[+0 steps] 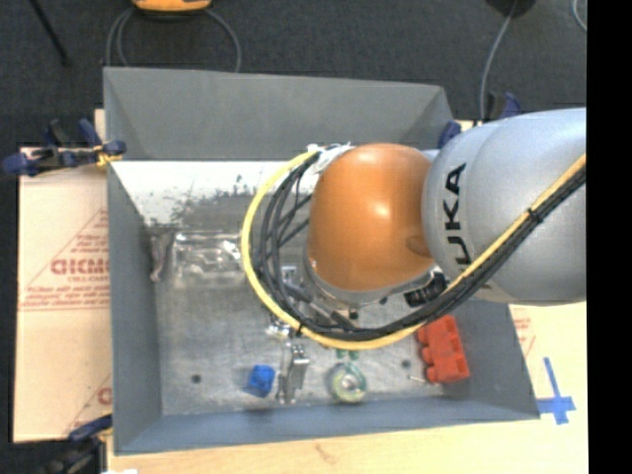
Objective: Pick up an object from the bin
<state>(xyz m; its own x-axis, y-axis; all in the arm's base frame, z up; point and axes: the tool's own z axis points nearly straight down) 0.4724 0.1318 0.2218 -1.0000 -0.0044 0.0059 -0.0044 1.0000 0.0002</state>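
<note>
At 6 o'clock on the floor of the grey metal bin (pixel 276 117), close to the near wall, the gripper (pixel 289 371) stands low, its metal tip pointing towards that wall. Whether it is open or closed cannot be told from this view.

Nearest item: a small blue block (pixel 261 380), lying on the floor just beside the gripper at its 8 o'clock, apart from it as far as can be seen. At the gripper's 3 o'clock, near but not touching, lies a small round piece (pixel 347 383), clear with a greenish tint.

Other contents:
- A red block (pixel 442 351) at 4 o'clock on the floor, against the right-hand wall and partly under the arm.
- A clear plastic item (pixel 197 255) at 10 o'clock, well apart from the gripper — its kind cannot be made out.

Robot: the arm (pixel 513 215) enters from 3 o'clock. A rounded orange cover (pixel 365 215) sits over the wrist, with black and yellow cables (pixel 259 235) looping round its 9 o'clock side.

Writing: black lettering (pixel 454 220) on the pale arm casing reads "KUKA", running up the casing.
</note>
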